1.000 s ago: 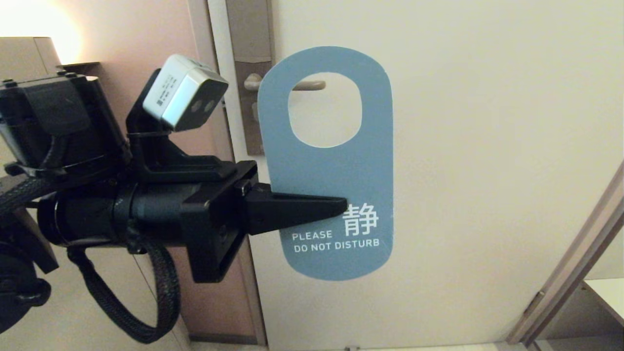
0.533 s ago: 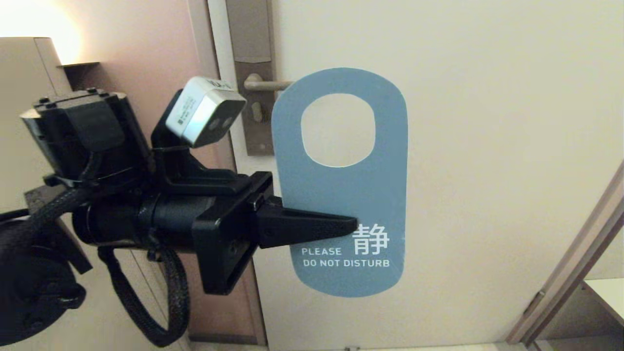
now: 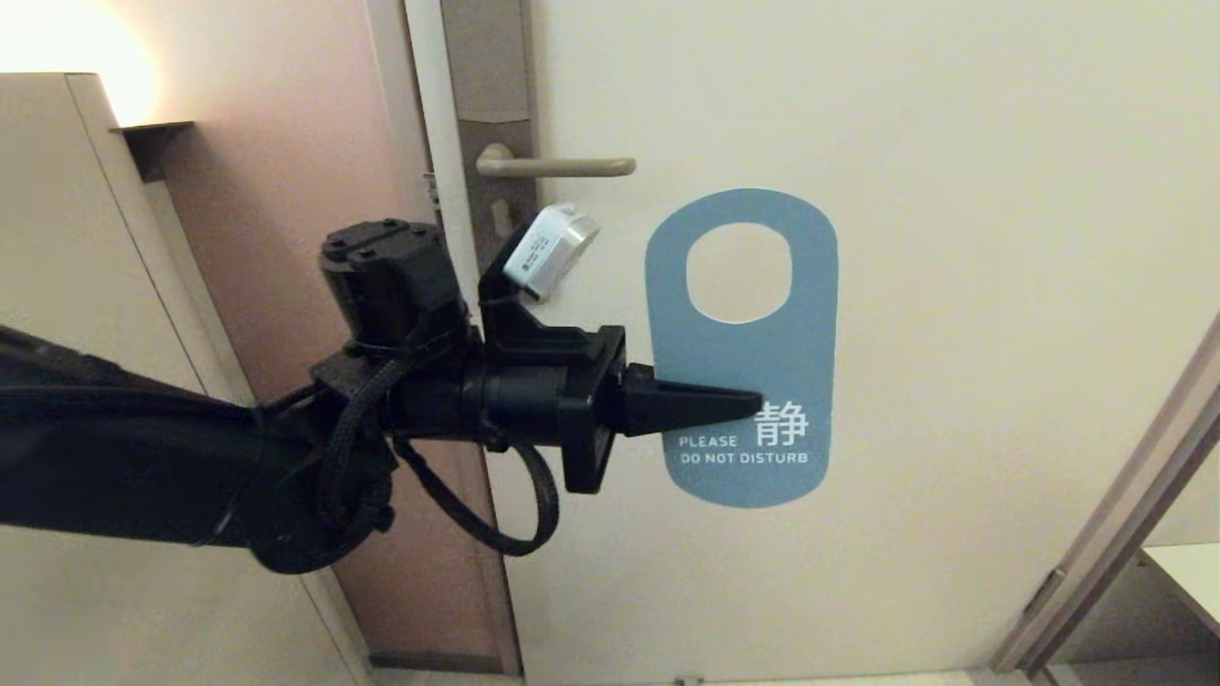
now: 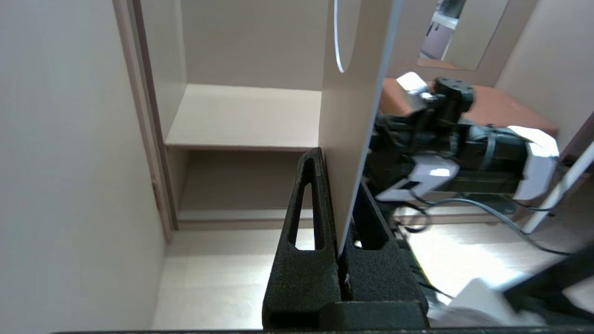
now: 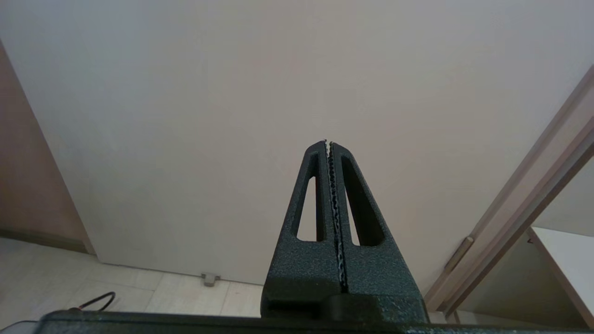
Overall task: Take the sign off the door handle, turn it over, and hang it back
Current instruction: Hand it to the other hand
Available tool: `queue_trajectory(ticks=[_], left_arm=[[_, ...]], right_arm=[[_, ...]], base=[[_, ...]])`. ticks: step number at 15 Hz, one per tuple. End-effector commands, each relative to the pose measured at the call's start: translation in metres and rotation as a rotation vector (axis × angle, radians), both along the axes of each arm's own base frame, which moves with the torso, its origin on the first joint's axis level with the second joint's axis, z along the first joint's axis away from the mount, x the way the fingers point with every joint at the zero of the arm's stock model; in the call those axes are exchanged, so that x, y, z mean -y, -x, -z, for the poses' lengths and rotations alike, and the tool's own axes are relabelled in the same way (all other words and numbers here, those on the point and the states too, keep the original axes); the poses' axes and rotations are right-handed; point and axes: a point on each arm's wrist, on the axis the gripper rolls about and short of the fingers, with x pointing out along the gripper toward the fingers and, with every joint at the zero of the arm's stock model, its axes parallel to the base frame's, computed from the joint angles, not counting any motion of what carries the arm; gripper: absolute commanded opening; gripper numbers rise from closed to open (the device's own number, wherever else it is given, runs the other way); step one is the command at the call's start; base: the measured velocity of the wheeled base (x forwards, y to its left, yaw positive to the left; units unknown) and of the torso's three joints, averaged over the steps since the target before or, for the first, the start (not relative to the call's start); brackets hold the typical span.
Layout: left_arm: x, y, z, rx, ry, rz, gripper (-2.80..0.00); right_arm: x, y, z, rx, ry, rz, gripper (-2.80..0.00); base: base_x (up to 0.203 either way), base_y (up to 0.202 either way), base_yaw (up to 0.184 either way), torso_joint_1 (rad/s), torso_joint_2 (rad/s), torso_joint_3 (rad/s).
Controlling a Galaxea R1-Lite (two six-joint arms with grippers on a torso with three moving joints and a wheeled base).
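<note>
Head view faces door, wrist views close, perhaps sharing it

The sign stands upright before the door, below and right of the door handle and clear of it. The left gripper reaches in from the left, clamped on the sign's lower left edge.

Right gripper — black jaws pressed together, nothing between them — points at a plain cream door, with a small doorstop at its foot on the tiled floor, a black cable nearby and a brown frame alongside.
</note>
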Motion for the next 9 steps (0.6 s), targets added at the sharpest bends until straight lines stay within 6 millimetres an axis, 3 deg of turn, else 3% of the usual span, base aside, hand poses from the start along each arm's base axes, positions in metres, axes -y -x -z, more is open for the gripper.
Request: queue_trajectory(ticks=[1, 9], left_arm=[[0.019, -0.023, 0.02, -0.02, -0.014, 0.012, -2.8], [0.037, -0.044, 0.042, -0.037, -0.014, 0.019, -2.8]], right_arm=[[0.0, 0.0, 0.0, -0.002, 0.001, -0.001, -2.8], [0.0, 0.0, 0.0, -0.001, 0.007, -0.001, -2.8]], base=[[0.0, 0.0, 0.0, 0.0, 0.0, 0.0], [0.0, 0.0, 0.0, 0.0, 0.0, 0.0]])
